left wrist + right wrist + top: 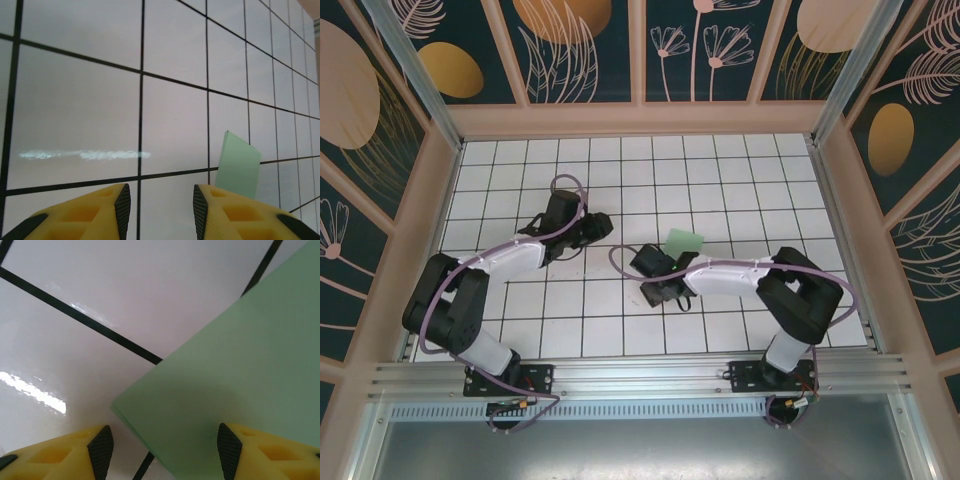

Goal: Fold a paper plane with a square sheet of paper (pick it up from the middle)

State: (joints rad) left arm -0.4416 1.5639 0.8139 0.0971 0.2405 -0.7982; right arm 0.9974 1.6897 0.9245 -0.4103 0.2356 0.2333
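A: Between the left gripper's [160,200] yellow, black-padded fingers [122,202] there's only the white grid-tiled tabletop [75,100]. Why are they parted?
B: They stand apart and grasp nothing. The thin pale green sheet of paper [239,167] sits past the tip of the right-hand finger, touching neither. I'd judge this arm is standing clear.
A: And the right gripper [162,440]?
B: Spread wide too, clamping nothing. The paper [240,365] lies just ahead of its fingertips, one corner reaching into the gap between them. Its near edge looks layered, so it's probably folded over. Wide jaws low over it would suit pressing a crease or taking a fresh grasp.
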